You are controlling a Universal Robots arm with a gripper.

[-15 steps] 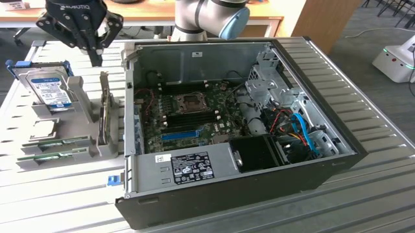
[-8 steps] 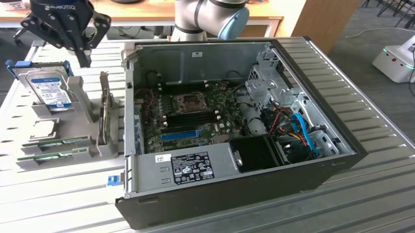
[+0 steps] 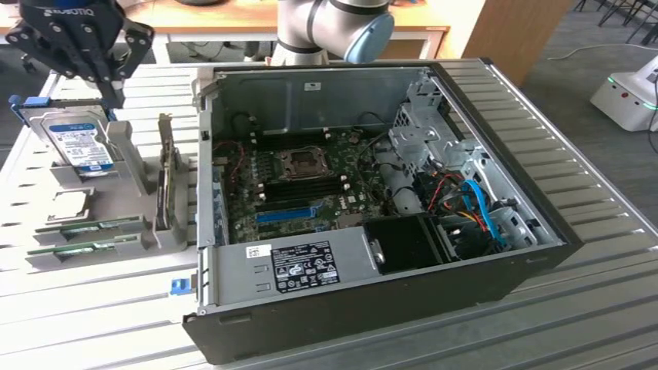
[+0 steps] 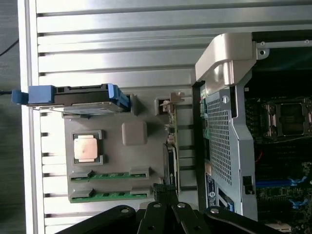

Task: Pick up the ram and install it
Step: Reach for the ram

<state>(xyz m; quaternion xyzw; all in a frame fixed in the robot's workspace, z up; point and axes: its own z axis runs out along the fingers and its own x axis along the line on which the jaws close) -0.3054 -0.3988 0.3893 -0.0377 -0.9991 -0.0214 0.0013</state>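
Two slim green ram sticks (image 3: 88, 229) lie edge-up in the front slots of a grey holder (image 3: 123, 154) at the exterior view's left; in the wrist view the ram sticks (image 4: 109, 175) sit side by side in the holder (image 4: 134, 132). My gripper (image 3: 106, 91) hangs high above the holder's right side, by the upright expansion card, shut with nothing in it. In the wrist view the gripper (image 4: 161, 189) shows its dark fingers pressed together. The open computer case (image 3: 221, 166) lies on its side, with the motherboard's long black memory slots (image 3: 308, 183) exposed.
The holder also carries a hard drive in a blue carrier (image 3: 77, 142), a CPU chip (image 4: 87, 147) and an upright expansion card (image 3: 165, 177). Inside the case are a blue expansion slot (image 3: 283, 213), a CPU socket (image 3: 305, 160) and cables (image 3: 478, 204). The slatted metal table (image 3: 575, 308) surrounds everything.
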